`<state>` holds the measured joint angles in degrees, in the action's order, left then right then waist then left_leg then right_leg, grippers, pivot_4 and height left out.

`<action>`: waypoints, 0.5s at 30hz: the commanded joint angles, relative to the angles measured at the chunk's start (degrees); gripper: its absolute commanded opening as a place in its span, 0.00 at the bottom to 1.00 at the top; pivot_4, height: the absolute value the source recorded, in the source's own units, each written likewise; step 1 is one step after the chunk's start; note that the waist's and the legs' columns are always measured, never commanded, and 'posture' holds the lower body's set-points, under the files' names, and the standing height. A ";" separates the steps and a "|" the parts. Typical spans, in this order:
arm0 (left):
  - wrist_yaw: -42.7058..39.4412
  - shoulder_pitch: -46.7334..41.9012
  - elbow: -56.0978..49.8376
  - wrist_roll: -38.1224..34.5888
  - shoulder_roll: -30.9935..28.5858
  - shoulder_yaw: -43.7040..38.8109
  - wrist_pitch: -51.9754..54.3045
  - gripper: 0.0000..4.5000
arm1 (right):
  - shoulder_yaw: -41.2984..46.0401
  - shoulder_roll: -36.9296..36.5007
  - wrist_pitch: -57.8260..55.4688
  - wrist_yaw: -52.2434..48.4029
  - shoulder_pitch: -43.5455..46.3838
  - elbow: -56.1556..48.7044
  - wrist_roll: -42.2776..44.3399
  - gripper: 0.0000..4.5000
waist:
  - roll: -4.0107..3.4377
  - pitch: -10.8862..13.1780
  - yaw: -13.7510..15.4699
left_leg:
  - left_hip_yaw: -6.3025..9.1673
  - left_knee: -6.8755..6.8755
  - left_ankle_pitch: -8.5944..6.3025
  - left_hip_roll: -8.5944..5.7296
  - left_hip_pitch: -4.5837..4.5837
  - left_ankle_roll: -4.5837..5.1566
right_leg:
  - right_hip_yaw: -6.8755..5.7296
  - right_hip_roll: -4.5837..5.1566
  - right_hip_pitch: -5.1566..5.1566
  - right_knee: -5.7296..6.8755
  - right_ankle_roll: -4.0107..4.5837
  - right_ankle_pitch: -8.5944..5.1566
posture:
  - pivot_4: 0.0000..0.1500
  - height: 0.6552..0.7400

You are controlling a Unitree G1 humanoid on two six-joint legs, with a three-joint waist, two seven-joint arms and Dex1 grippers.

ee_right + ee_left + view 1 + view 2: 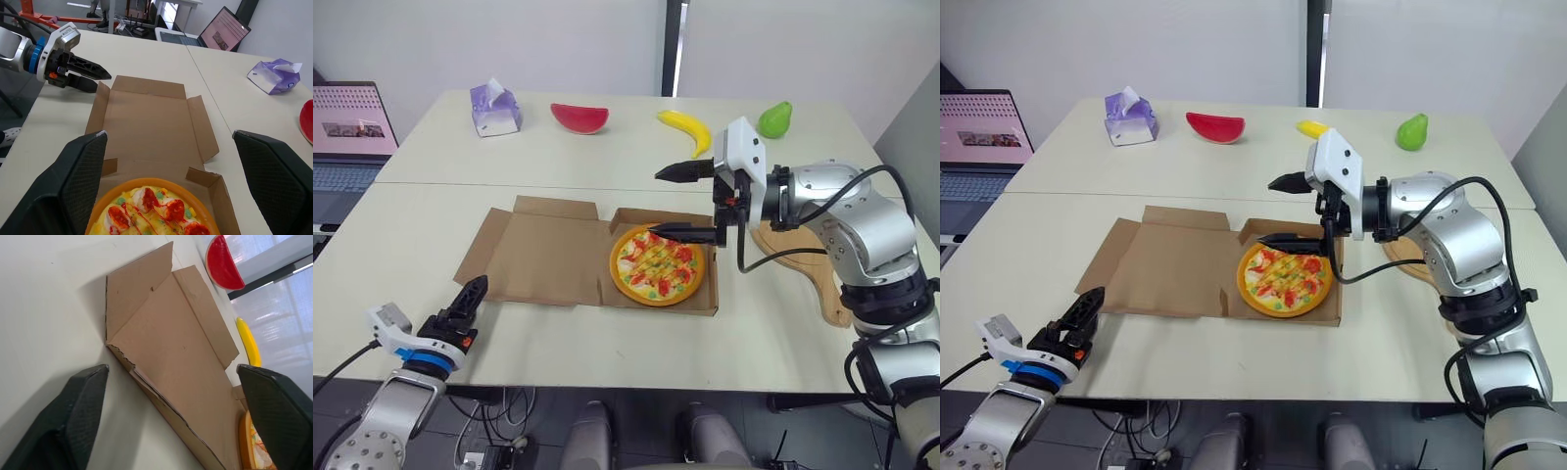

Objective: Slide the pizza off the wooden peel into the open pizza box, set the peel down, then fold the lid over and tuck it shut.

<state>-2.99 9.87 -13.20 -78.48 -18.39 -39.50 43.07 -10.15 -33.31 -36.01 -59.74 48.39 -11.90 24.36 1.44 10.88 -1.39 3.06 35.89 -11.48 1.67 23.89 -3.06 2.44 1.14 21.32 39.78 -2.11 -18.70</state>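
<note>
The pizza (657, 266) lies on its orange base inside the tray of the cardboard pizza box (710, 294). The lid (543, 255) is spread flat on the table to the tray's left. My right gripper (672, 203) hangs open high above the pizza's far right edge, holding nothing. The wooden peel (824, 294) rests on the table under my right forearm, partly hidden by it. Near the table's front edge, my left gripper (470, 297) stands open and empty, pointing at the lid's front left corner (108, 340) and a little short of it.
Along the far side of the table sit a purple tissue pack (495, 108), a watermelon slice (579, 117), a banana (687, 129) and a green pear (774, 119). A laptop (347, 137) stands on a desk at the far left.
</note>
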 commanded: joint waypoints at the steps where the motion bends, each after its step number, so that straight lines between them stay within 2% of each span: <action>1: -0.73 -0.21 0.21 0.54 -0.63 1.25 -0.49 0.74 | 1.96 -0.53 -0.24 0.59 0.15 -2.41 0.99 1.00 | 0.00 0.00 0.00 | -0.01 0.00 0.00 0.00 0.00 0.00 | 0.01 0.00 0.00 0.00 0.00 0.00 | 1.00 1.00; 11: 0.13 0.21 0.11 -1.47 -0.65 0.16 -1.75 0.03 | 1.78 -0.76 -0.26 0.70 -0.61 -3.01 0.73 1.00 | 0.00 0.00 -0.09 | 0.00 -0.04 0.00 0.02 0.01 0.00 | 0.01 0.00 0.03 -0.01 0.00 0.00 | 1.00 1.00; 12: 0.19 0.48 -0.15 -1.82 -0.74 0.00 -1.78 0.00 | 1.78 -0.78 -0.20 0.69 -0.66 -2.99 0.71 1.00 | 0.00 0.00 -0.09 | 0.00 -0.03 0.00 0.02 0.01 0.00 | 0.01 0.00 0.03 -0.01 0.00 0.00 | 1.00 1.00; 15: 0.23 0.91 -0.45 -2.30 -1.04 -0.06 -1.92 0.00 | 1.67 -0.61 -0.10 0.77 -0.64 -2.86 0.68 1.00 | 0.00 0.00 -0.14 | -0.01 -0.04 0.00 0.02 0.00 0.00 | 0.02 0.00 0.03 -0.02 0.00 0.00 | 1.00 1.00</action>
<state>-2.92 10.65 -11.74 -79.91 -18.68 -38.12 42.04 -10.15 -33.58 -36.65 -59.50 47.66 -12.81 24.49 1.44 10.88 -1.54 3.06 35.84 -11.48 1.69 23.89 -3.06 2.46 1.14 21.35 39.76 -2.11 -18.70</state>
